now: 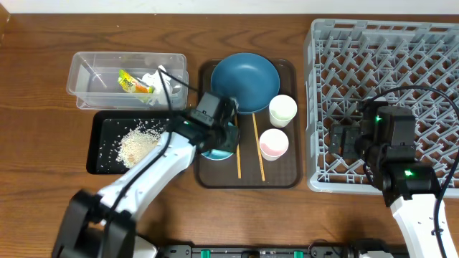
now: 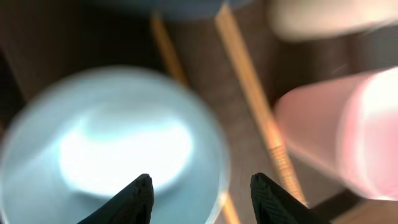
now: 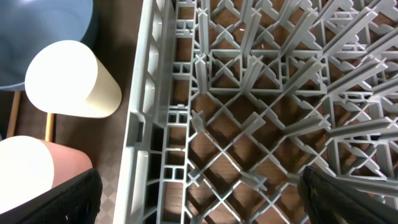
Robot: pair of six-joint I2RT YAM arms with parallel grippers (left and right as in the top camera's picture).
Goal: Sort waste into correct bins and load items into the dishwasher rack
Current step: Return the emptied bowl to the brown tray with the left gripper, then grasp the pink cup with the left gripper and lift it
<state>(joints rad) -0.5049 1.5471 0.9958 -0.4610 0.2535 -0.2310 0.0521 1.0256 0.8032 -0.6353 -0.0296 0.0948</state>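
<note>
The light blue bowl [image 1: 215,153] sits on the brown serving tray, mostly hidden under my left gripper [image 1: 217,129]. In the left wrist view my left gripper [image 2: 202,193] is open, its fingers straddling the right rim of the bowl [image 2: 112,149]. The dark blue plate [image 1: 245,82], white cup [image 1: 282,110], pinkish cup [image 1: 273,144] and two chopsticks [image 1: 258,147] lie on the same tray. My right gripper [image 1: 344,137] is open and empty over the left part of the grey dishwasher rack [image 1: 387,72]; it also shows in the right wrist view [image 3: 199,193].
The clear container [image 1: 90,75] at back left holds the yellow-green wrapper [image 1: 134,82] and white tissue [image 1: 161,80]. The black tray [image 1: 100,143] in front of it holds rice grains [image 1: 138,143]. The brown serving tray [image 1: 287,175] lies between these bins and the rack.
</note>
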